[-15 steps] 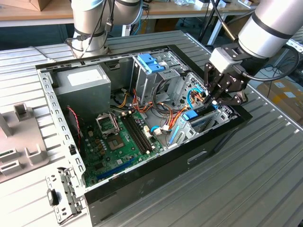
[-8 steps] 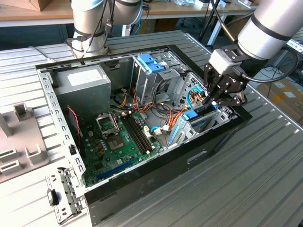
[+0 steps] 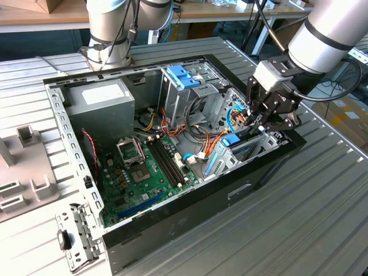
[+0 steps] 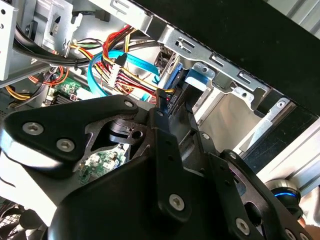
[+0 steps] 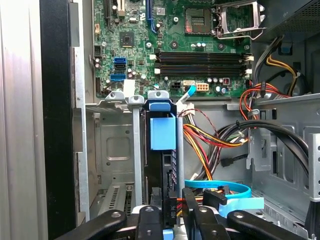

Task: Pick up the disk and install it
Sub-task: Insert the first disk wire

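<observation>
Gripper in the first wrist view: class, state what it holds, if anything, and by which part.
Cannot be told. The gripper sits at the end of the disk, which stands on edge in the drive cage, but no grip is visible.

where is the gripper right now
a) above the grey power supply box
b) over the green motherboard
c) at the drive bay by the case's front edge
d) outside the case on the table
c: in the exterior view the black gripper sits low over the metal drive bay with light-blue tabs, away from the green motherboard.
</observation>
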Controlling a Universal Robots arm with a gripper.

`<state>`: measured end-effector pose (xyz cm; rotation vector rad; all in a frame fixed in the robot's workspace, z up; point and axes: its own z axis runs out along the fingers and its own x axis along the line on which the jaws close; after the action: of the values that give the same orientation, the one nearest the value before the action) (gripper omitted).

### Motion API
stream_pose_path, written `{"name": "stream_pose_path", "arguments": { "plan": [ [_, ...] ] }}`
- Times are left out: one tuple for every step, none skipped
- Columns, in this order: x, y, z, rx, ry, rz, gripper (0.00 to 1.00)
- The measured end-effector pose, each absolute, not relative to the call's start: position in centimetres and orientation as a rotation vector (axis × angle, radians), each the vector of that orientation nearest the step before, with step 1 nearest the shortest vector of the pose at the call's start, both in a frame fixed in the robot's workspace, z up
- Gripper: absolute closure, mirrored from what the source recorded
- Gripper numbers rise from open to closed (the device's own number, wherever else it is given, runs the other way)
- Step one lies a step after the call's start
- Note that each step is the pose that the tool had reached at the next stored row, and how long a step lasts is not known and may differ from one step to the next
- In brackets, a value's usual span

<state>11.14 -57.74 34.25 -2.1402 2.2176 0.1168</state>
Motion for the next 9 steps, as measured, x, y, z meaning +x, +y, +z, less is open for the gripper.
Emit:
{"name": "stream_pose_path", "arguments": {
  "plan": [
    [11.1,-57.8,34.3,-2.140,2.218,0.117,0.69],
    [11.1,-57.8,34.3,-2.140,2.218,0.117,0.69],
    [11.1,-57.8,34.3,-2.140,2.218,0.117,0.69],
    [11.1,-57.8,34.4,-2.140,2.218,0.117,0.69],
    [11.1,-57.8,34.6,-2.140,2.218,0.117,0.69],
    [11.1,-57.8,34.7,-2.140,2.217,0.117,0.69],
    [11.1,-57.8,34.9,-2.140,2.217,0.118,0.69],
    [11.1,-57.8,35.2,-2.140,2.217,0.118,0.69],
    [11.1,-57.8,35.5,-2.139,2.217,0.119,0.69]
  ]
}}
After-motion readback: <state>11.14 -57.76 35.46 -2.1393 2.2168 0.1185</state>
